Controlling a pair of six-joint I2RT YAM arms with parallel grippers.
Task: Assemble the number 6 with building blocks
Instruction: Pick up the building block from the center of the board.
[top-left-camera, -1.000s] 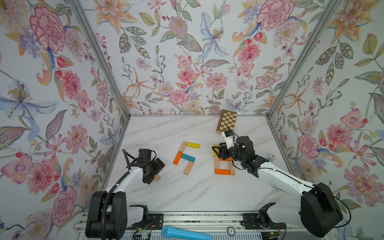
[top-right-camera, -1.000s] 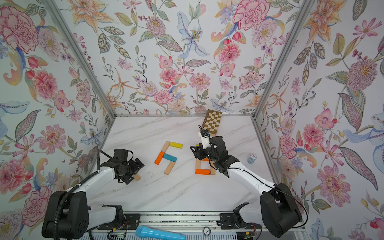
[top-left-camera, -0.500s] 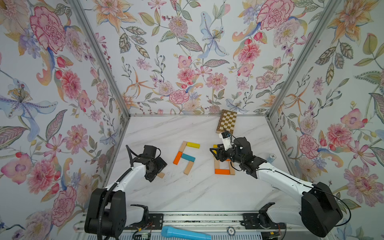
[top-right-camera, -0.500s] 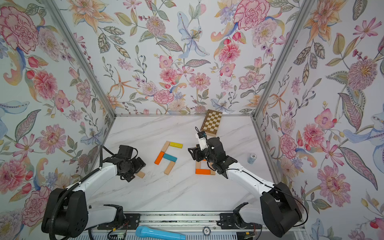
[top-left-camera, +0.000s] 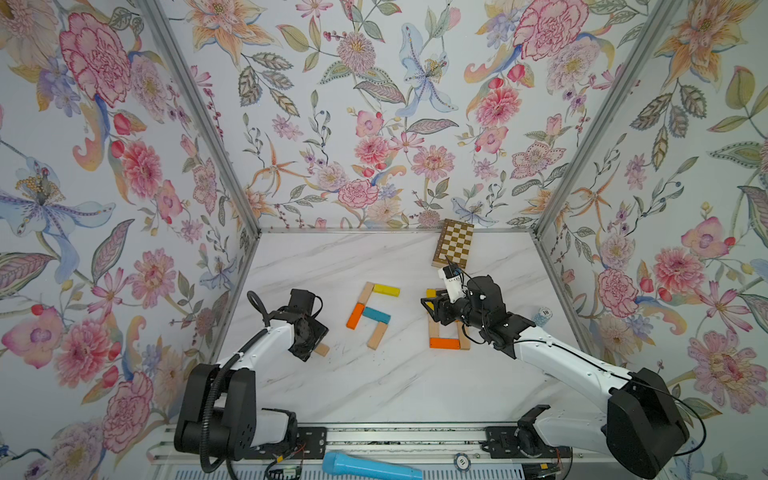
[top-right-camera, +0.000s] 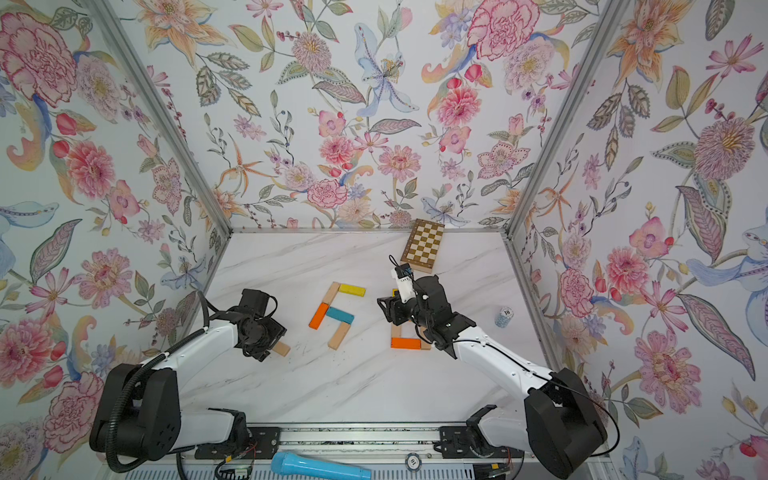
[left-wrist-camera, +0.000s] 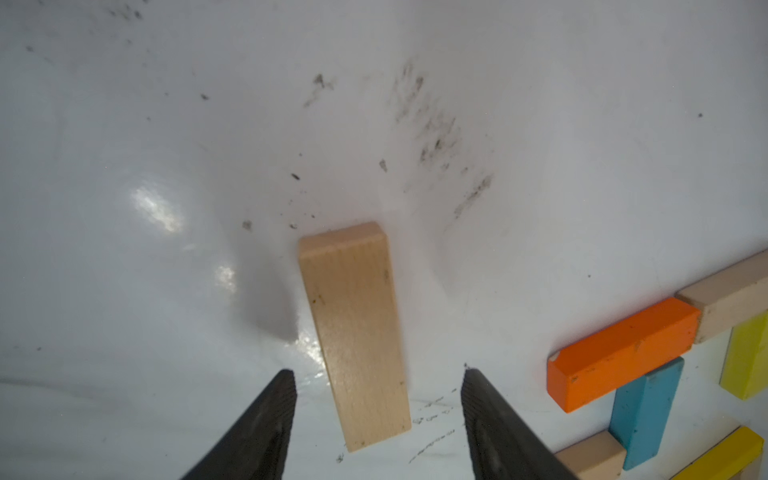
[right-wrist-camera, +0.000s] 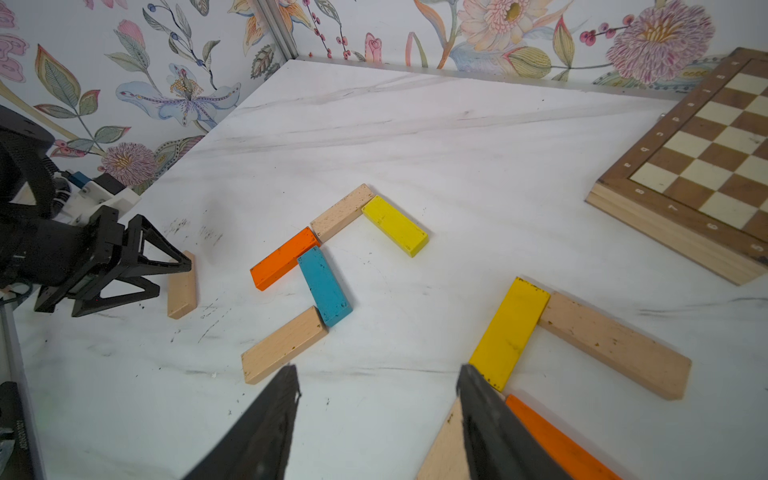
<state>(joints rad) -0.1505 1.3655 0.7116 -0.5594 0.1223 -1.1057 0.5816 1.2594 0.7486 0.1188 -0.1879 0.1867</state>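
On the table (top-left-camera: 374, 386), near its left edge, the left gripper (left-wrist-camera: 378, 374) straddles a loose beige block (left-wrist-camera: 353, 332) lying flat. Its jaws stand apart with a gap on each side, grasping nothing. Mid-table, five blocks make a 6 (top-right-camera: 319, 316) lacking its bottom bar: yellow top (top-left-camera: 386, 290), beige and orange stem, teal block (top-left-camera: 376, 316), beige side. The right gripper (right-wrist-camera: 376, 374) hangs released and empty beside another block cluster (top-left-camera: 444, 343).

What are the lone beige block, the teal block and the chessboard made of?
Beige block: apparently bare wood, grain lines visible. Teal block: probably wood under matte paint, speckled with chips. Chessboard: seemingly wood, light and dark squares, brown frame, layered pale edge.
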